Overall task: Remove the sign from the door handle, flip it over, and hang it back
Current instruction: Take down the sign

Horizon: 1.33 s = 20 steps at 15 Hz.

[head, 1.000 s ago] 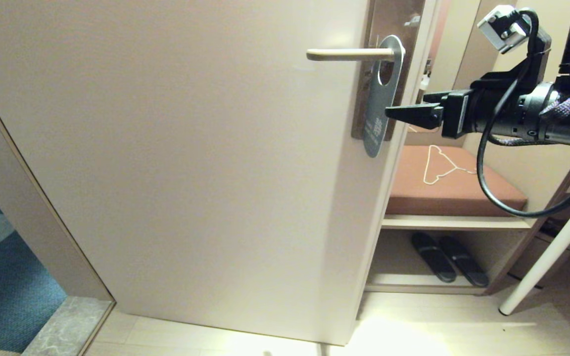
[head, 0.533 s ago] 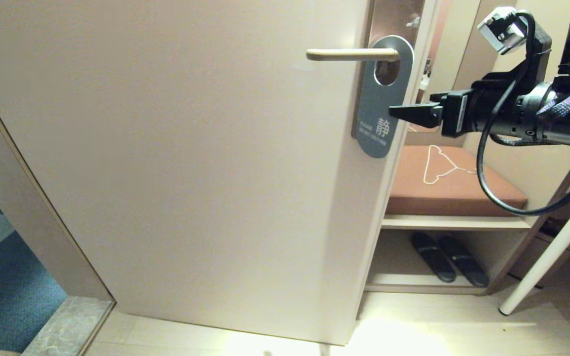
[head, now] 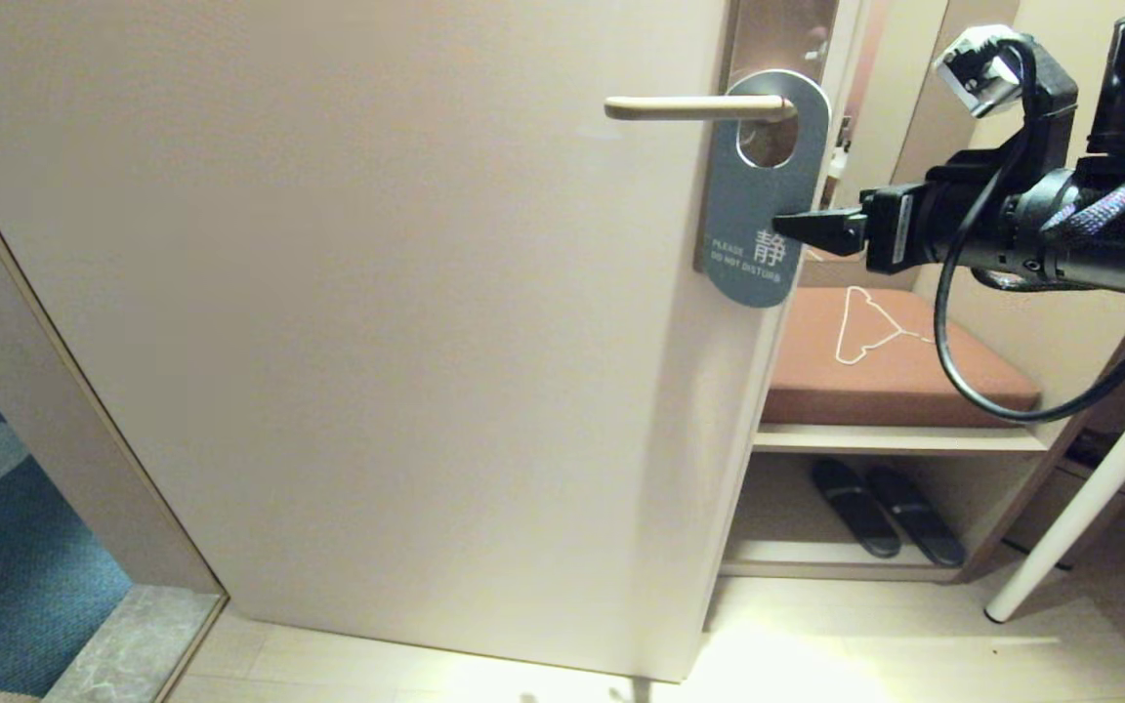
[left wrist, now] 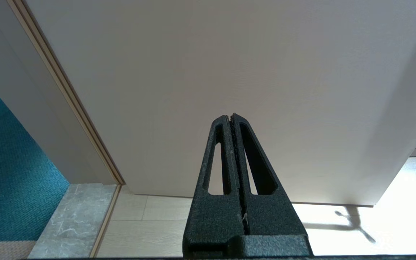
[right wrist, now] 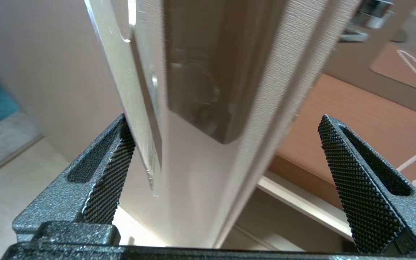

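The flat grey-blue door-hanger sign (head: pixel 763 195), lettered "PLEASE DO NOT DISTURB", is hung by its oval hole on the slim beige metal lever handle (head: pixel 694 107) at the door's (head: pixel 377 322) right edge. The right tool (head: pixel 802 227) is spread wide at the sign's lower right edge, which is bracketed but not gripped. The removal step is judged barely begun: closing on the card, then sliding it off the lever's free end, is called for. The left tool (left wrist: pixel 232 121) is parked, clenched on nothing.

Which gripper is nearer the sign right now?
Right. The right gripper, jaws open, sits at the sign, which hangs on the door handle; one finger is beside its edge. The left gripper is shut, facing the door's lower part, sign not in its view.
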Motion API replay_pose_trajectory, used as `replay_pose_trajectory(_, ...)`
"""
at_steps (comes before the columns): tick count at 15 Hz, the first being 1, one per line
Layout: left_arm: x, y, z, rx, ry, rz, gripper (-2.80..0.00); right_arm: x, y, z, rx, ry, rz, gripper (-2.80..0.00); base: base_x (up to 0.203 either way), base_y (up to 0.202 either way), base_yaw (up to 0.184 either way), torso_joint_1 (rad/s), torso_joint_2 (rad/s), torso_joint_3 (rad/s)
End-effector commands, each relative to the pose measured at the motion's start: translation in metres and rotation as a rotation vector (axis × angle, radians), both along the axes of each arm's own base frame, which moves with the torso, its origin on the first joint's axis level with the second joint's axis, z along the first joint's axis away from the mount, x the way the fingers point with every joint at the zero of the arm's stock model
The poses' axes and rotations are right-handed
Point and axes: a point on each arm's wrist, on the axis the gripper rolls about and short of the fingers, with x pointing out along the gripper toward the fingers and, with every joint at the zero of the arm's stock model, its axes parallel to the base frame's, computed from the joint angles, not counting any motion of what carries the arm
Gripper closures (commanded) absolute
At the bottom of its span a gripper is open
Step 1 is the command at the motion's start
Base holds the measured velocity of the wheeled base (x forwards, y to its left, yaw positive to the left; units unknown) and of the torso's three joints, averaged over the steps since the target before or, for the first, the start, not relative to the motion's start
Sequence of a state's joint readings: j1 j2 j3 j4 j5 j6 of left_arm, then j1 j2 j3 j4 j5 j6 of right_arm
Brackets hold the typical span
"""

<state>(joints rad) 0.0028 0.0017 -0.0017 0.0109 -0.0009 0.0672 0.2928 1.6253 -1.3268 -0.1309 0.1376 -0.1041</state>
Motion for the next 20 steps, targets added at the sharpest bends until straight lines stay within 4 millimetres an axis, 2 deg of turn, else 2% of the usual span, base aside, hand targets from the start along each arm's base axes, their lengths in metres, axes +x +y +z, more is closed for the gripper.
replay_pose_trajectory(1, 0.000, 0.000, 0.000, 0.000, 0.001, 0.000, 0.00, 0.003, 0.002, -0.003, -0.004, 0.006, 0.003, -2.80, 0.000, 0.000, 0.000, 0.000, 0.00, 0.000)
replay_pose_trajectory(9, 0.000, 0.000, 0.000, 0.000, 0.001, 0.000, 0.00, 0.015, 0.023, -0.010, 0.012, -0.029, 0.068, -2.80, 0.000, 0.000, 0.000, 0.000, 0.00, 0.000)
replay_pose_trajectory(20, 0.000, 0.000, 0.000, 0.000, 0.001, 0.000, 0.00, 0.022, 0.028, -0.013, 0.022, -0.052, 0.072, -2.80, 0.000, 0.000, 0.000, 0.000, 0.00, 0.000)
